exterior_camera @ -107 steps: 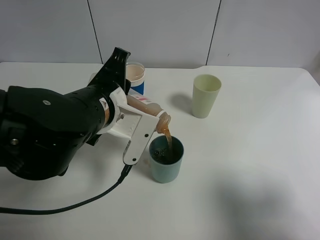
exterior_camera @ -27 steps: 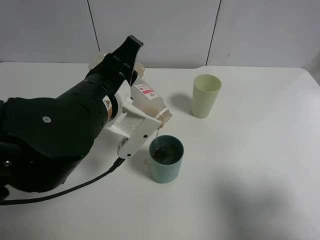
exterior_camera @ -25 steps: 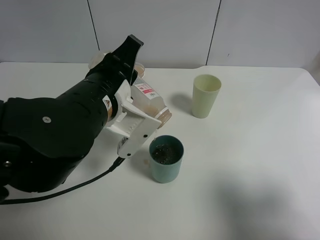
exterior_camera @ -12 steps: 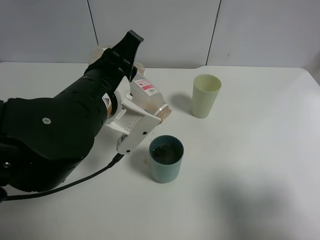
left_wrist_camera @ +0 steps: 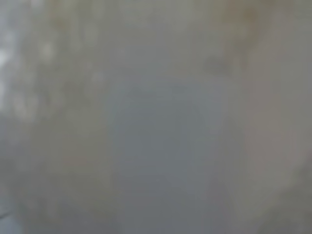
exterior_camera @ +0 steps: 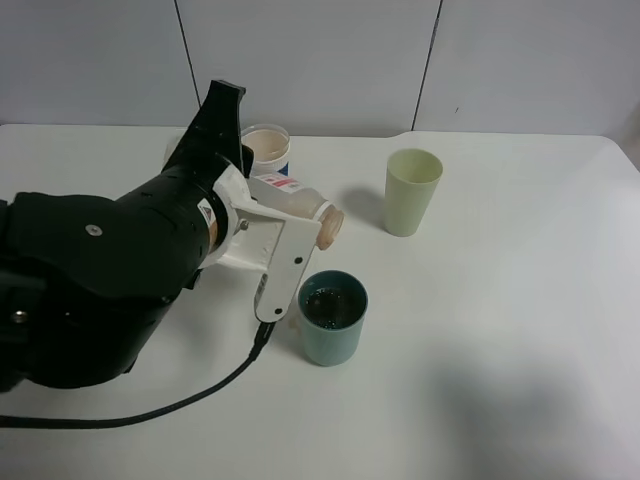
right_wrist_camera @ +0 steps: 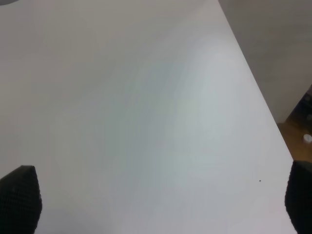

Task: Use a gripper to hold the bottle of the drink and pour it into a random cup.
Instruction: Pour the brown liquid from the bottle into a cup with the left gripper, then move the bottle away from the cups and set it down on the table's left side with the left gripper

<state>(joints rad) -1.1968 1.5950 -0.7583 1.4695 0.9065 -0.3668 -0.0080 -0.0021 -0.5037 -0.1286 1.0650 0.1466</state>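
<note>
I have the left gripper point(exterior_camera: 292, 245) clamped on the bottle point(exterior_camera: 300, 212), which lies tilted nearly level above the table point(exterior_camera: 500, 330), its mouth just above and beside the teal cup point(exterior_camera: 332, 318). Dark drink point(exterior_camera: 330, 306) sits in that cup. My left wrist view is only blur. The right gripper point(right_wrist_camera: 158, 204) shows 2 fingertips spread wide, holding nothing.

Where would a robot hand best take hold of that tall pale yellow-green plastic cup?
Probably around the middle of the tall pale yellow-green plastic cup's wall, coming in level from the side. It stands upright with its mouth open upward and tapers toward the base, so a side grip below the rim should not slip down. Its right side is clear white table.
</note>
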